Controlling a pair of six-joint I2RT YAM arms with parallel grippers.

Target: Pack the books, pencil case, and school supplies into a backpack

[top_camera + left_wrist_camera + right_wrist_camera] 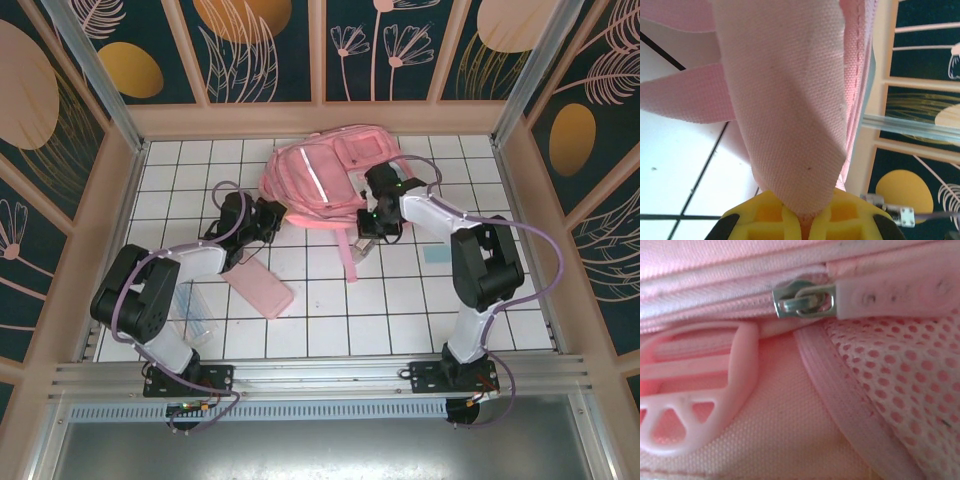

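The pink backpack [325, 175] lies at the back middle of the tiled floor. My left gripper [270, 222] is at its lower left edge, and in the left wrist view the yellow fingers [767, 212] are shut on a fold of the backpack's pink fabric [790, 110]. My right gripper [376, 215] presses against the backpack's lower right side, shut. Its wrist view looks closely at a zipper slider [804, 301], a pink buckle [695, 390] and mesh [910, 365]; whether it grips fabric cannot be told. The pink pencil case [260, 288] lies flat near the left arm. The books are out of view.
A transparent oblong box [195, 315] rests by the left arm's base. A tiny pale-blue square [437, 255] lies inside the bend of the right arm. A pink strap [352, 262] trails from the backpack toward the front. Wooden walls enclose the floor.
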